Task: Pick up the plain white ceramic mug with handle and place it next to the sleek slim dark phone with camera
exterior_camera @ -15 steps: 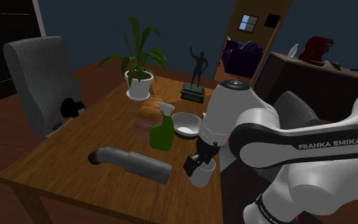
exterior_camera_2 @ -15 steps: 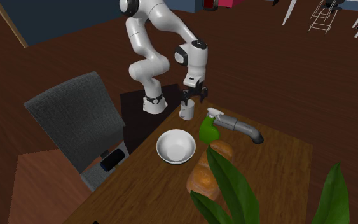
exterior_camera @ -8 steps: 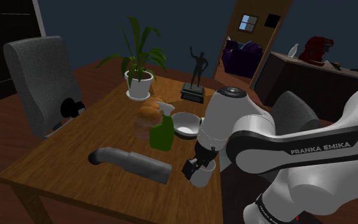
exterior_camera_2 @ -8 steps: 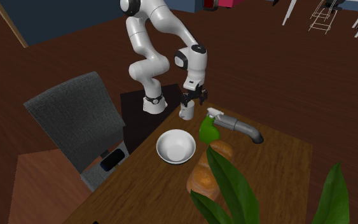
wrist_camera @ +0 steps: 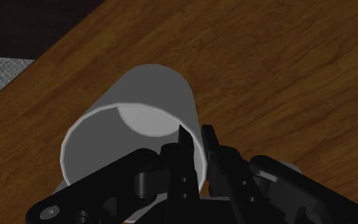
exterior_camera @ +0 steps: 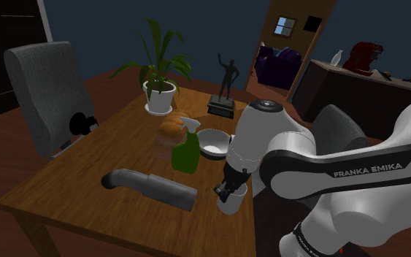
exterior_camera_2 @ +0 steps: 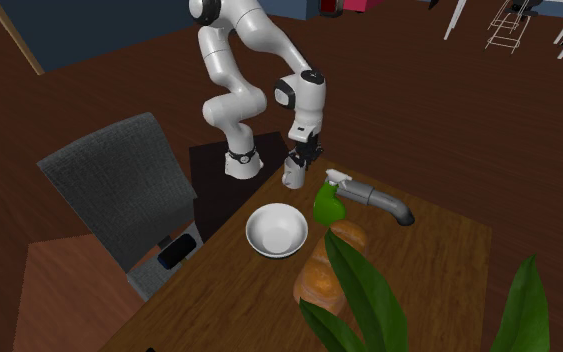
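A plain white mug [exterior_camera: 233, 200] stands upright at the near edge of the wooden table [exterior_camera: 101, 157], close to the stand. My gripper [exterior_camera: 227, 192] comes down on it from above and is shut on its wall. In the wrist view the two black fingertips [wrist_camera: 184, 143] pinch the rim of the mug [wrist_camera: 139, 121], one inside and one outside. The second exterior view has the mug [exterior_camera_2: 290, 178] under the gripper [exterior_camera_2: 296, 166] at the table's corner. The dark thing at the grey chair [exterior_camera: 47, 95] is an armrest pad; no phone can be made out.
Farther back on the table stand a green spray bottle [exterior_camera: 187, 150], a white bowl [exterior_camera: 212, 143] and a loaf of bread [exterior_camera: 170, 136]; a long grey handheld device [exterior_camera: 151, 187] lies to the left of the mug. A potted plant [exterior_camera: 159, 91] and a dark statuette [exterior_camera: 225, 91] sit at the back.
The gripper sank slightly onto the mug, then its open fingers closed on the mug's wall. The mug stays on the table.
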Robot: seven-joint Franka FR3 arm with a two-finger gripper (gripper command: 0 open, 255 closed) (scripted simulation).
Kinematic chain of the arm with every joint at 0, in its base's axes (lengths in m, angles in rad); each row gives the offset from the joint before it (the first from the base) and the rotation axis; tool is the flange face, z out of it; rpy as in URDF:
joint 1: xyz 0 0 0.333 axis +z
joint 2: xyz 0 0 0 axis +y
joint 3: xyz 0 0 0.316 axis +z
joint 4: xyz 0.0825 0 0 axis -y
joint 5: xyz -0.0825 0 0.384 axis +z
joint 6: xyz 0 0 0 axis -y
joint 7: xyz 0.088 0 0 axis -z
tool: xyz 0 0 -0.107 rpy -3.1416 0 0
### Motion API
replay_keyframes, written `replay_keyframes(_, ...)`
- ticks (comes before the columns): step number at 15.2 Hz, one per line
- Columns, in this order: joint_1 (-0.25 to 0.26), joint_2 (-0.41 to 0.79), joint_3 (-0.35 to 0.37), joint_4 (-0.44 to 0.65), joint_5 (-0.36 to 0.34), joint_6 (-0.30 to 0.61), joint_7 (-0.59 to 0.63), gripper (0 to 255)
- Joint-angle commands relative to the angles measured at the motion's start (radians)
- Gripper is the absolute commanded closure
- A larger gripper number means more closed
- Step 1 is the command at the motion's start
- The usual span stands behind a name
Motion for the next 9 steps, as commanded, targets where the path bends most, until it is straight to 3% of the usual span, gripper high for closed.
replay_keyframes(1, 0.0, 0.0, 0.0, 0.0, 0.0, 0.0, 0.0, 255)
replay_keyframes(5, 0.0, 0.0, 0.0, 0.0, 0.0, 0.0, 0.0, 255)
replay_keyframes(9, 0.0, -0.043, -0.021, 0.032, -0.013, -0.074, -0.002, 255)
